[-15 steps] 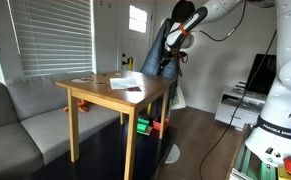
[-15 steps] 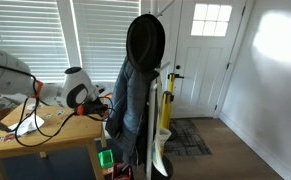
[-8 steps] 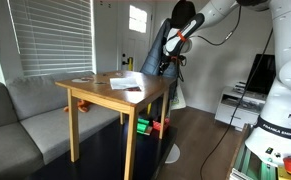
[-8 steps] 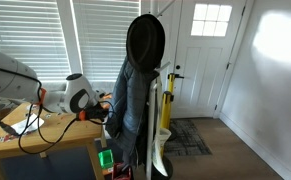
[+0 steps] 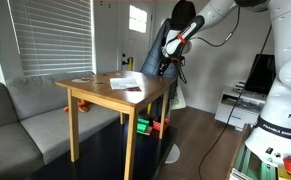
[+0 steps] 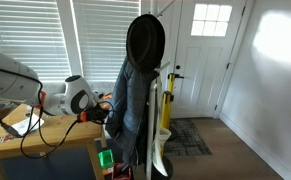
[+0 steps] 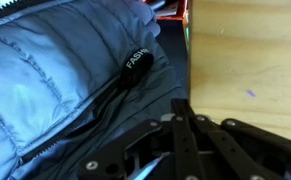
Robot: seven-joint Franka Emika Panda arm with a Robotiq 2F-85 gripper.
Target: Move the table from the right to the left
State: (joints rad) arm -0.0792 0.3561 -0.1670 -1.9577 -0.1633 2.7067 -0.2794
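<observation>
The light-brown wooden table (image 5: 113, 93) with papers on top stands in front of the grey sofa; it also shows in an exterior view (image 6: 40, 130) and in the wrist view (image 7: 250, 60). My gripper (image 5: 169, 64) hangs at the table's far edge, next to a dark jacket (image 5: 157, 48) on a coat stand. In an exterior view the gripper (image 6: 107, 112) is beside the jacket (image 6: 135, 100). In the wrist view the fingers (image 7: 182, 108) lie pressed together, with nothing seen between them, right beside the table's edge and over the jacket (image 7: 65, 70).
A grey sofa (image 5: 20, 115) runs along the blinds. A low white cabinet with a monitor (image 5: 240, 100) stands at the back. Red and green items (image 5: 147, 126) lie under the table. A white door (image 6: 205, 50) and a mat (image 6: 190, 135) lie behind the coat stand.
The arm has shifted slightly and the gripper sits a little lower by the jacket. The table has not moved.
</observation>
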